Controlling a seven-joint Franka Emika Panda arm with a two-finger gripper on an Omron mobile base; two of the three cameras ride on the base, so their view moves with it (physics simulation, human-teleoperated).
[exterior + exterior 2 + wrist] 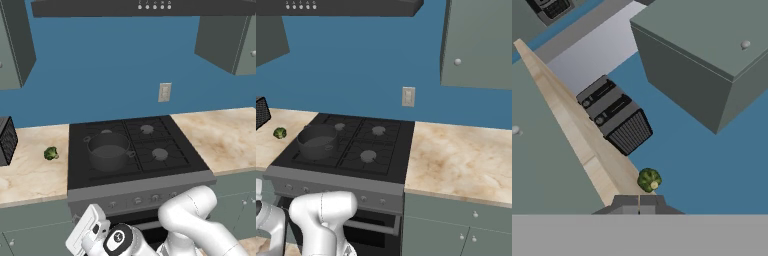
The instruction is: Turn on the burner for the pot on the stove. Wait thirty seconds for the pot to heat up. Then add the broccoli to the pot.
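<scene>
Arm low in front of the stove, pot on the burner, broccoli on the counter.

Pot (108,150) sits on the front-left grate of the stove (165,175), nothing in it afaict. Broccoli (51,153) is on the light counter (30,170) left of the stove, well apart from the pot, w/ a black slatted appliance (6,140) further left by the wall. Gripper (640,202) is clenched shut w/ nothing between the tips; it's down low below counter level, hand cam looking up along the counter edge w/ the floret just past the tips, not touching. Knob row (145,199) runs along the grey front panel, arm elbow (190,210) right in front of it. Outlet (164,92) on the blue wall behind.
</scene>
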